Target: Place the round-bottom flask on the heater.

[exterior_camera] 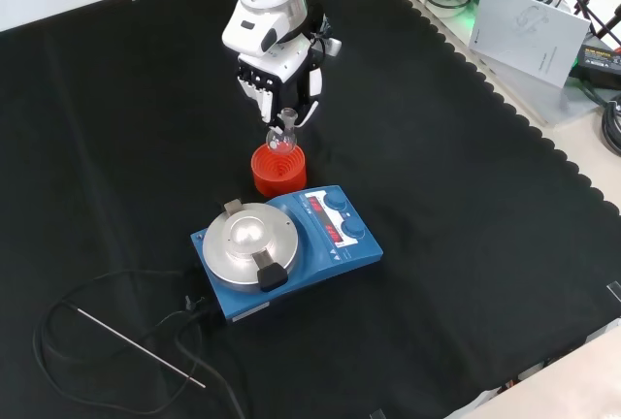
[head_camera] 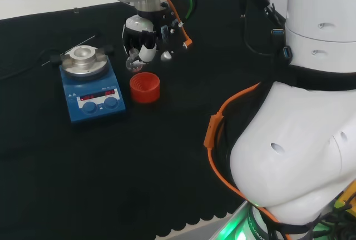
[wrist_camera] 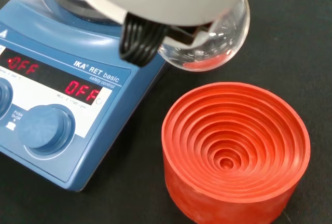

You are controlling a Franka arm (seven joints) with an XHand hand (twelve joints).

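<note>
Hand [exterior_camera: 277, 75]: black and white, hanging from the white arm above the cloth, fingers curled about the flask's neck.

Round-bottom flask [exterior_camera: 281, 135]: clear glass, held upright in the hand, lifted clear of its stand; in the wrist view its bulb [wrist_camera: 210, 40] hangs above and just beside the ring, not touching it (whether it holds anything I cannot tell).

Red ribbed stand [head_camera: 145, 87]: a ring with stepped grooves inside, standing on the black cloth [head_camera: 167, 162] just beside the heater, nothing in it.

Heater [exterior_camera: 283, 249]: blue body, two blue knobs, round silver top plate [exterior_camera: 248, 240] with a hollow at its middle, bare.

Thin metal rod [exterior_camera: 141, 346]: lying on the cloth near the heater's black cable [exterior_camera: 58, 327], front view lower left.
</note>
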